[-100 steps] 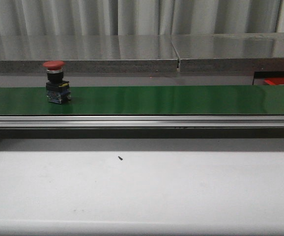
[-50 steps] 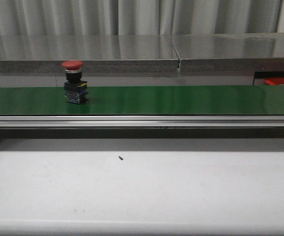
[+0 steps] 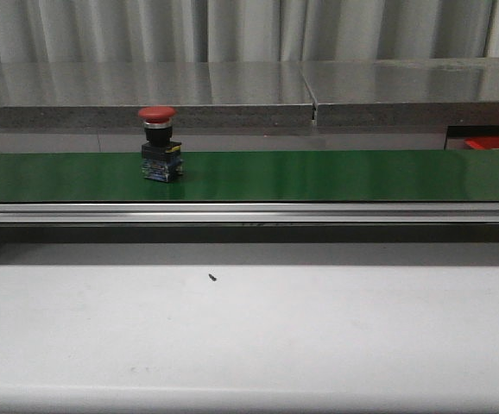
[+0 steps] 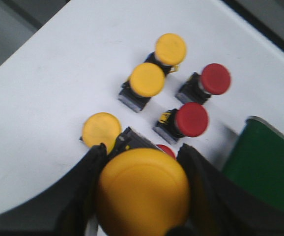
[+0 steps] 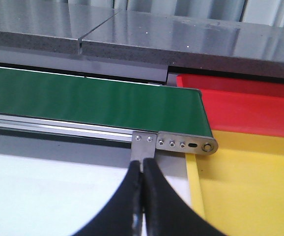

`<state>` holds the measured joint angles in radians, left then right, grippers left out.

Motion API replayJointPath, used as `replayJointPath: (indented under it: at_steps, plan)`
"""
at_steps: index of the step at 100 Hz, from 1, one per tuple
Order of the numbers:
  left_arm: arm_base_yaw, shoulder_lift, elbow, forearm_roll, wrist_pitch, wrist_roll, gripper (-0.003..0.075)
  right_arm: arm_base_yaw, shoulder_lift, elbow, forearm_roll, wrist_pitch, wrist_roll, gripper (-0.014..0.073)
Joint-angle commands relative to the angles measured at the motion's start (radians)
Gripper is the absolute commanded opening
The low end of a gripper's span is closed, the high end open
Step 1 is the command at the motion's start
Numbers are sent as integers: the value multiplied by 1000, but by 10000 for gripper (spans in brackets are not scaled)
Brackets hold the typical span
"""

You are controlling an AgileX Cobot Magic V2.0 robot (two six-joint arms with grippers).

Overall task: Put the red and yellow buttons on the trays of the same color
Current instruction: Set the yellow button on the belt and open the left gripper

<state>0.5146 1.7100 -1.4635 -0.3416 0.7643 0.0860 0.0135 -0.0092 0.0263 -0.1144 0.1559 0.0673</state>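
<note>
Though blurred, unlabelled yellow button (image 4: 142, 189)

button (image 3: 160, 145) on belt (image 3: 318, 176), left of centre | belt behind table (image 3: 249, 336)

A long green conveyor belt (image 3: 318, 175) runs across on a silver rail (image 3: 249, 213), behind a white desk (image 3: 249, 336) bearing a tiny dark speck (image 3: 211, 278), perhaps a screw, with grey curtains (image 3: 232, 30) beyond.
</note>
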Motion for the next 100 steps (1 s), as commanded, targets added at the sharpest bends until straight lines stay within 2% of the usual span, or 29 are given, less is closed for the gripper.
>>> replayJointPath:
  at_steps: [1, 24, 45, 79, 100]
  plan:
    - [-60, -68, -31, -41, -16, 4, -19, 2, -18, 1, -4, -79, -4, -117]
    - [-239, -57, -39, -23, 7, 26, -19, 2, -18, 1, -4, -79, -4, -117]
    - [-338, 13, -39, -5, 26, 28, -19, 2, -18, 1, -4, -79, -4, -117]
    - [-357, 98, -100, 5, 66, 28, -13, 2, -18, 1, -4, -79, -4, -117]
    - [-357, 112, -107, 38, 66, 28, 47, 2, -18, 1, -4, -79, -4, -117]
